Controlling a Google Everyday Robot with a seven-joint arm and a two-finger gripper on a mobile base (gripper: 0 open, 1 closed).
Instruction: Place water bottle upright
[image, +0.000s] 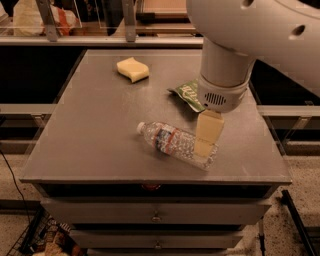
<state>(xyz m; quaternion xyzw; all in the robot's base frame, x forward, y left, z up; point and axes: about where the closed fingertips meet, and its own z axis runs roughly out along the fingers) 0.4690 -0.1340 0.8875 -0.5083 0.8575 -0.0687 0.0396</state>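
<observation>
Your water bottle (172, 142) is lying on its side on the gray surface (90, 125), so the job is not done yet. Its white cap is pointing away to the left, and its bottom end is pointing to the front right. Your gripper (207, 137) is hanging straight down from the big white arm (250, 30), right at the bottle's bottom end, and it is covering part of that end. It is either touching the bottle or sitting just above it, and you cannot tell which. You also cannot tell if the gripper is squeezing the bottle or is loose, because only one pale yellow side of it is showing. I am guessing it is coming from above because a bottle lying flat is easiest to catch across its round body. Then you are going to need to tip it up so the bottom end is sitting flat. The yellow sponge (132, 69) is lying well behind the bottle, past the cap. The green bag (187, 94) is lying just behind the bottle, partly hiding under the arm. Both are lying apart from the bottle, so it is getting room to stand. Be gentle, because the bottle is round and may be rolling away if you are pushing it.
</observation>
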